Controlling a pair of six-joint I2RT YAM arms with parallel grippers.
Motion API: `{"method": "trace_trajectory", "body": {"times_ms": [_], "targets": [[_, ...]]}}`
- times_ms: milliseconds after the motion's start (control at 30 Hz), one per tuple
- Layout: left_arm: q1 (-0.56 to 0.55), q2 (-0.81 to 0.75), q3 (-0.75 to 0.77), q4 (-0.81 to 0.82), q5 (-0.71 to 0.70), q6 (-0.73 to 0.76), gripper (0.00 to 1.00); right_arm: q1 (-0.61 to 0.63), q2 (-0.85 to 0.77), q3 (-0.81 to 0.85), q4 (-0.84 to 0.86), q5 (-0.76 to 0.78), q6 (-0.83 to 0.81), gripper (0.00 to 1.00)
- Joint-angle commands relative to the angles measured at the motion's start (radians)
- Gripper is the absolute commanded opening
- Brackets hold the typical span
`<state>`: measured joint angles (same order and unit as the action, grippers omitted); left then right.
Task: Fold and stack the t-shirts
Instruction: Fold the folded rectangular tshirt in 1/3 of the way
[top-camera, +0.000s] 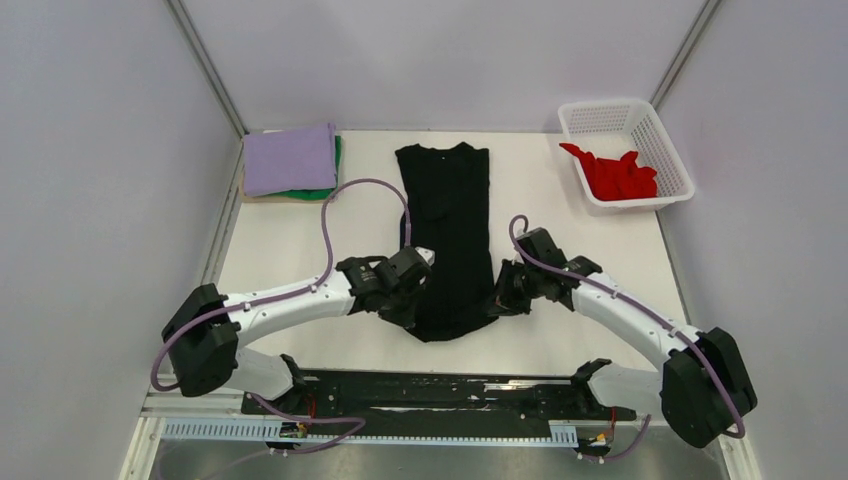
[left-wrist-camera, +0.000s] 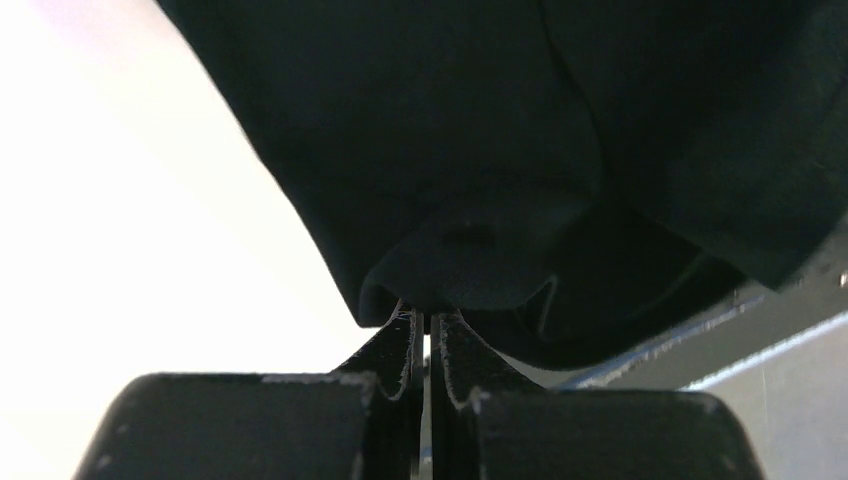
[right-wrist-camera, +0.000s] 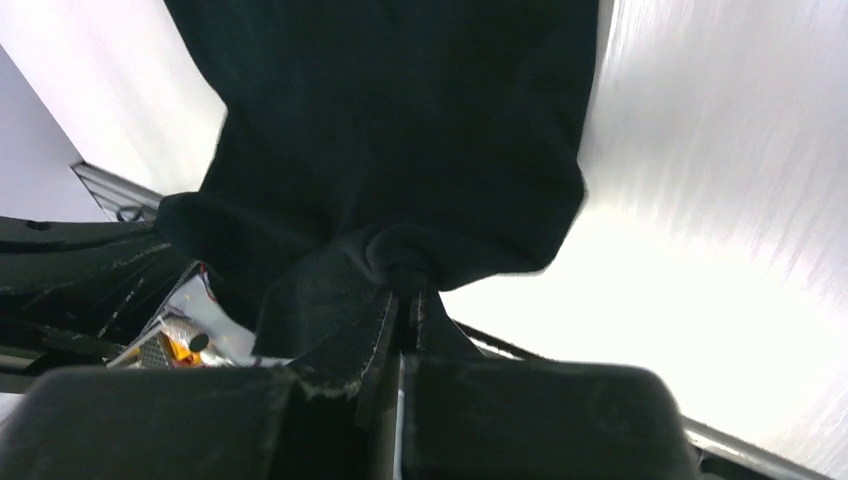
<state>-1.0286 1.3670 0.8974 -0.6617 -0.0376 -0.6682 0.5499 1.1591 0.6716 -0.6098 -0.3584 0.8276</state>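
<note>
– Fingers first, please: what do they hold?

– On the left gripper (left-wrist-camera: 427, 320) the fingers (left-wrist-camera: 395, 345) are pressed together with a fold of the black t-shirt (top-camera: 447, 200) between them. The right gripper (right-wrist-camera: 405, 295) does the same: its fingers (right-wrist-camera: 375, 330) are closed on a bunch of the same black cloth. From above, the left gripper (top-camera: 418, 262) and the right gripper (top-camera: 503, 293) stand at the two near corners of the shirt, at the hem side.

– And where does the shirt lie?

– It lies in the middle of the table (top-camera: 300, 250), stretched away from the arms, with the neck at the far end. It looks narrow, so I think the sides are already folded in, but I cannot see the sleeves clearly.

– How much of the task is done, then?

– At the far left there is a stack: a folded lilac t-shirt (top-camera: 290, 158) on top of a green t-shirt (top-camera: 322, 192). So two shirts seem finished. The black one is half way, in my judgement: the near end must be carried over toward the neck, and then the shirt goes onto the stack.

– Anything more left?

– Yes, a red t-shirt (top-camera: 615, 175) lies crumpled in the white basket (top-camera: 625, 105) at the far right. It is not folded yet.
</note>
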Motion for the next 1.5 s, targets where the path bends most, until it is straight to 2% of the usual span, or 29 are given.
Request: {"method": "trace_trajectory", "body": {"times_ms": [0, 133, 333, 633, 1167, 1467], "targets": [[0.124, 0.045, 0.078, 0.052, -0.019, 0.105, 0.0, -0.049, 0.074, 0.104, 0.068, 0.038, -0.086, 0.0], [0.221, 0.12, 0.156, 0.107, 0.022, 0.159, 0.0, -0.1, 0.179, 0.21, 0.09, 0.051, -0.122, 0.0], [0.335, 0.271, 0.289, 0.093, 0.011, 0.211, 0.0, -0.172, 0.34, 0.367, 0.114, 0.08, -0.172, 0.0], [0.448, 0.405, 0.423, 0.105, 0.002, 0.27, 0.0, -0.248, 0.518, 0.564, 0.122, 0.082, -0.24, 0.0], [0.553, 0.635, 0.667, 0.124, 0.06, 0.333, 0.02, -0.308, 0.747, 0.759, 0.141, 0.05, -0.291, 0.0], [0.58, 0.714, 0.749, 0.15, 0.059, 0.334, 0.11, -0.329, 0.853, 0.863, 0.153, 0.055, -0.27, 0.01]]}}
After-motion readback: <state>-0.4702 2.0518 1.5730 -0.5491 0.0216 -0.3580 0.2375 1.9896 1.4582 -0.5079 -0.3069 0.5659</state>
